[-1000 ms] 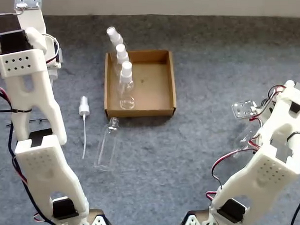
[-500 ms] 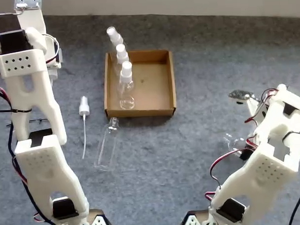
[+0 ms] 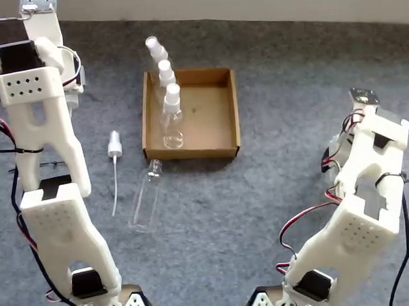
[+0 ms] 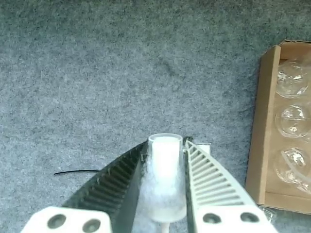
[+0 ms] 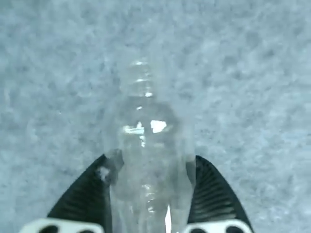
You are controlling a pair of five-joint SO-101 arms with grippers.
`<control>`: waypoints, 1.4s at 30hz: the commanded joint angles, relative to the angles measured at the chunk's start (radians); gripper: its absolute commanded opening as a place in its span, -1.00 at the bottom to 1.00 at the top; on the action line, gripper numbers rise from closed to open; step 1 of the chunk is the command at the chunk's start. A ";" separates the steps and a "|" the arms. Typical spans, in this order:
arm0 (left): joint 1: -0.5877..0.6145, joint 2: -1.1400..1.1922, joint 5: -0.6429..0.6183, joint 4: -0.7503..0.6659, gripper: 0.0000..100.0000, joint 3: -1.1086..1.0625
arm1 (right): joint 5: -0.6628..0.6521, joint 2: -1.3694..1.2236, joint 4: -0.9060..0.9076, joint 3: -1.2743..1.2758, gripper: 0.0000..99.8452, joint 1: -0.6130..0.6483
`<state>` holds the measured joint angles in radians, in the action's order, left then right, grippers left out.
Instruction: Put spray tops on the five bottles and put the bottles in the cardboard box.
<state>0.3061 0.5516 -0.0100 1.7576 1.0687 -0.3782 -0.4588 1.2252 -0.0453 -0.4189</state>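
Left gripper point(image 4: 165, 143): jaws clamped on a white spray top point(image 4: 164, 184), nozzle end poking out past the fingertips, held above grey carpet point(image 4: 97, 73) to one side of the cardboard box point(image 4: 265, 121) and apart from it. A thin black wire point(image 4: 73, 171) lay on the carpet under that gripper, on the side away from the box. Right gripper point(image 5: 151, 162): jaws closed around a clear bottle point(image 5: 146, 121) with no top fitted, bare threaded neck pointing away from the wrist, over carpet. Seen from above, the right arm point(image 3: 367, 187) stood well apart from the box on its right-arm side; the left arm point(image 3: 39, 132) ran up along the opposite side of the box. Inside the box, three capped bottles point(image 3: 171, 117) stood in a row against the wall nearest the left arm, each wearing a white spray top. Outside that same wall, near it, a loose spray top point(image 3: 114, 146) lay on the carpet with its dip tube trailing toward the arm bases. Just beside the box's near corner on the left-arm side lay an uncapped bottle point(image 3: 145, 195) on its side, neck toward the box, close to touching it.
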 commanded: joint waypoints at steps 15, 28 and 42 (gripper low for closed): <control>0.004 -0.064 0.008 -0.003 -0.82 0.001 | -0.038 0.004 0.148 -0.186 -0.48 0.067; 0.010 -0.062 0.008 -0.005 -0.82 0.001 | -0.110 -0.001 0.203 -0.427 -0.46 0.128; 0.010 -0.062 0.008 -0.005 -0.82 0.001 | -0.187 -0.093 0.252 -0.433 -0.46 0.041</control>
<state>0.3061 0.5516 -0.0100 1.7576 1.0656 -0.5470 -0.5263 1.4753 -0.4242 -0.3452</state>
